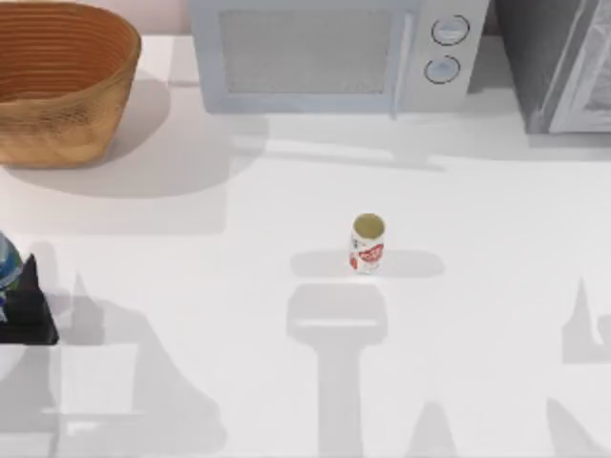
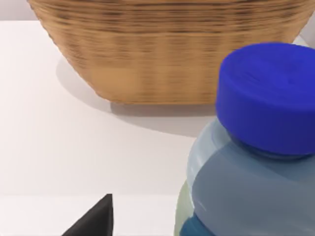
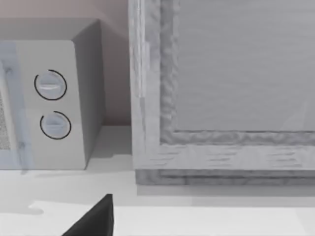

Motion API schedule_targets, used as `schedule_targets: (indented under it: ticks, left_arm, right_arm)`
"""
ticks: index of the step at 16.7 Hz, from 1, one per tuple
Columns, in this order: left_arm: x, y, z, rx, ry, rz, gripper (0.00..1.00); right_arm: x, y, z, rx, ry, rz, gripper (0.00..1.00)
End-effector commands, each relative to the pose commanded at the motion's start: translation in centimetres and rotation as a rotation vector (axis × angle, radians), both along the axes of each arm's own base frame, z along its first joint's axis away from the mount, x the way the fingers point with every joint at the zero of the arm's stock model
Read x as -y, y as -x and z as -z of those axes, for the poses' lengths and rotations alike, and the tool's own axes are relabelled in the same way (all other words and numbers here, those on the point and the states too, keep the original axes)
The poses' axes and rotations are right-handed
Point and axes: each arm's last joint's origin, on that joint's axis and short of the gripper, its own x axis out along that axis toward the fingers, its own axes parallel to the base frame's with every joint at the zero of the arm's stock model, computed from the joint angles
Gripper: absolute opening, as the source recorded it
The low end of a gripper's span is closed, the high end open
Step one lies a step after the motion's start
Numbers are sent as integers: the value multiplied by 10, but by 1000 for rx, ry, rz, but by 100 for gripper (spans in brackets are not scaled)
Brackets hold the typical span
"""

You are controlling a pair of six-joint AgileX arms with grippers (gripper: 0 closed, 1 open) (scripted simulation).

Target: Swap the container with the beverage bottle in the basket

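The container (image 1: 367,244) stands upright on the white table (image 1: 191,286) near the centre, well apart from everything else; its dull gold round top faces up and its white side carries a red label whose lettering is too small to read. The basket (image 1: 59,81) sits at the far left corner of the table, orange-brown and ribbed, and in the left wrist view its woven wall (image 2: 167,54) rises beyond a stretch of bare table. The beverage bottle (image 1: 8,267) is at the left edge of the table, nearer than the basket, and it sits just above the dark body of the left gripper (image 1: 24,305). In the left wrist view the bottle (image 2: 256,147) looms close, with a bright blue cap, a clear shoulder and a strip of blue and green label at the bottom; no writing can be read there. One dark fingertip (image 2: 96,219) shows beside it, and I cannot tell whether the fingers grip the bottle or stand apart. A grey microwave (image 1: 334,52) with two round dials stands at the far side, and a grey cabinet (image 1: 563,62) stands at the far right. The right wrist view faces these two, showing the dials (image 3: 51,103) and one dark fingertip (image 3: 96,219) of the right gripper; how wide its fingers stand I cannot tell.
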Motion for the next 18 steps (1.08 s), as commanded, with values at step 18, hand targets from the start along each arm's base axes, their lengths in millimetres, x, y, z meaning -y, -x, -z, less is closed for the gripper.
schedule_targets:
  ticks: [18]
  left_arm:
    - [-4, -28, 14, -41, 7, 0, 100]
  right_arm:
    - [0, 0, 0, 0, 0, 0, 100]
